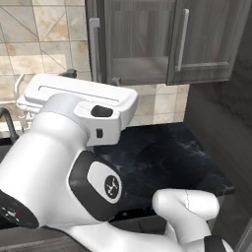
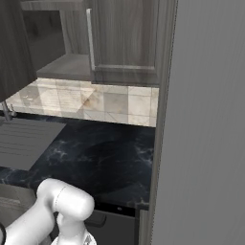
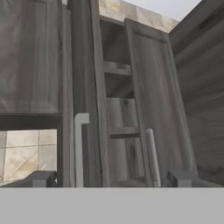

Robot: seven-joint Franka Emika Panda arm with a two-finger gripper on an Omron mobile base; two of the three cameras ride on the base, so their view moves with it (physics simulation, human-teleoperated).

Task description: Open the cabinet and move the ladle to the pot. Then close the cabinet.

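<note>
The cabinet (image 1: 140,44) hangs above the counter with its left door (image 1: 98,39) swung out toward me and its right door (image 1: 206,39) closed. Through the gap I see a dark interior with two shelves (image 3: 117,69); nothing on them can be made out. In the hand view my gripper (image 3: 112,178) is open and empty, just below and in front of the gap, with the left door's silver handle (image 3: 78,148) and the right door's handle (image 3: 152,153) between its fingertips (image 3: 41,178). The ladle and the pot are out of view.
Below the cabinet lies a black marble counter (image 1: 167,157) against a beige tiled wall (image 2: 110,103). A tall grey panel (image 2: 206,119) stands close on the right. A grey ribbed drainboard (image 2: 24,139) sits at the counter's left. My white arm (image 1: 59,162) fills the lower left.
</note>
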